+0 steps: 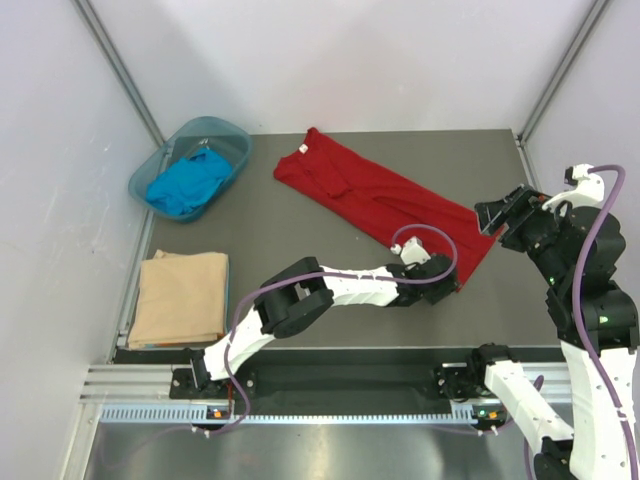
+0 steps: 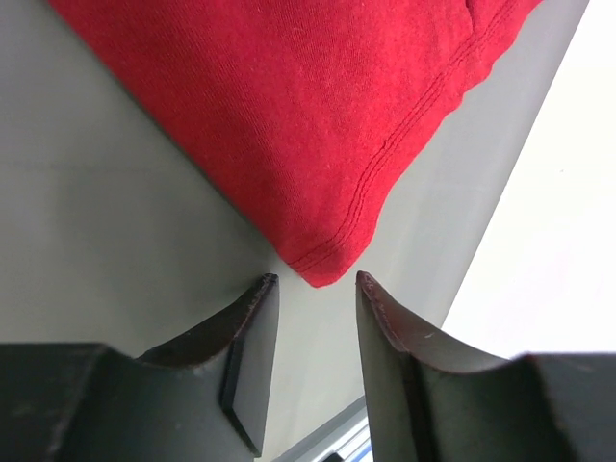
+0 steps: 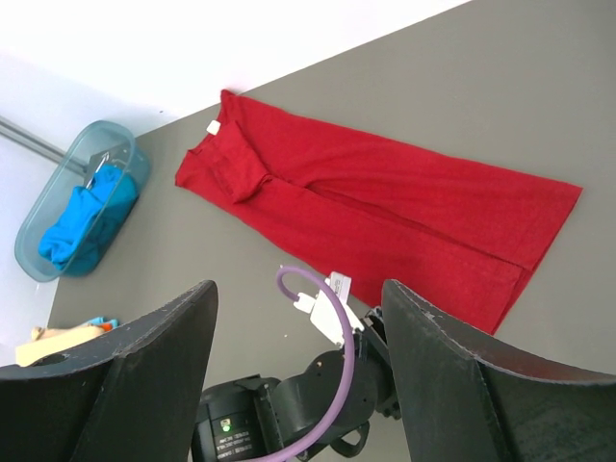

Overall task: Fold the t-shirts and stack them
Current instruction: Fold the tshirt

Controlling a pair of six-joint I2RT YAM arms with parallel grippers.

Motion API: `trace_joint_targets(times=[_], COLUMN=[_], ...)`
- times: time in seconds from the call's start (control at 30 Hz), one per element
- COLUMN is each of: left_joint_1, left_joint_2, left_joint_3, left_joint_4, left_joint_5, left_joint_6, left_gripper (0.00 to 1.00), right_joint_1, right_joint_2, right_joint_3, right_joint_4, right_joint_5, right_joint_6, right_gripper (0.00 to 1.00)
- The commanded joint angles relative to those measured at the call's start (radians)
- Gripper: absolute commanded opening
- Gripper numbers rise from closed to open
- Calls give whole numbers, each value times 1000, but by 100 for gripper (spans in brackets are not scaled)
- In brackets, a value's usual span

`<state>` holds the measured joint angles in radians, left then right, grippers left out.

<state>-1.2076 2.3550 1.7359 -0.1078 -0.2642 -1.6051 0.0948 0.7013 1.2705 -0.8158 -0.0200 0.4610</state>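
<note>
There are 3 t-shirts: 1 red shirt (image 1: 385, 200), with its corner just in front of the jaws of the left gripper (image 2: 314, 279), 1 blue shirt (image 1: 188, 182) and 1 tan shirt (image 1: 182, 297), both far from all the jaws. The red shirt has 1 small white tag (image 3: 213, 127). There is 1 see-through basin (image 1: 232, 132) with the blue shirt in it. There are 2 grippers, counting the right gripper (image 3: 298, 289), and each has 2 fingers. There is 1 table (image 1: 300, 240).

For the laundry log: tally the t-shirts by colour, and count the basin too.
Red t-shirt: 1
Blue t-shirt: 1
Tan t-shirt: 1
Teal basin: 1
Total: 4
</note>
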Motion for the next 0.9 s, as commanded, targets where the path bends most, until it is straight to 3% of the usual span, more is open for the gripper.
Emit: trace_joint_targets(times=[0.0, 0.2, 0.37, 0.47, 0.57, 0.87], left_joint_1=[6, 10, 13, 19, 20, 19], left_joint_2=[39, 66, 73, 75, 64, -95], left_joint_3=[24, 28, 17, 8, -21, -174], left_joint_4=[-72, -72, -72, -63, -38, -32], left_joint_5=[-20, -7, -10, -10, 0, -24], left_joint_6=[-12, -22, -22, -18, -19, 40], left_gripper=[41, 35, 18, 13, 0, 0], right_joint_1=[-9, -9, -9, -9, -9, -9], right_joint_2=[-8, -13, -22, -29, -33, -14], right_joint_3=[35, 32, 32, 32, 38, 15], right_joint_4=[14, 14, 12, 10, 0, 7], right_joint_5=[6, -1, -3, -9, -5, -24], right_joint_6=[-16, -10, -10, -7, -12, -15], right_gripper=[70, 70, 70, 70, 70, 70])
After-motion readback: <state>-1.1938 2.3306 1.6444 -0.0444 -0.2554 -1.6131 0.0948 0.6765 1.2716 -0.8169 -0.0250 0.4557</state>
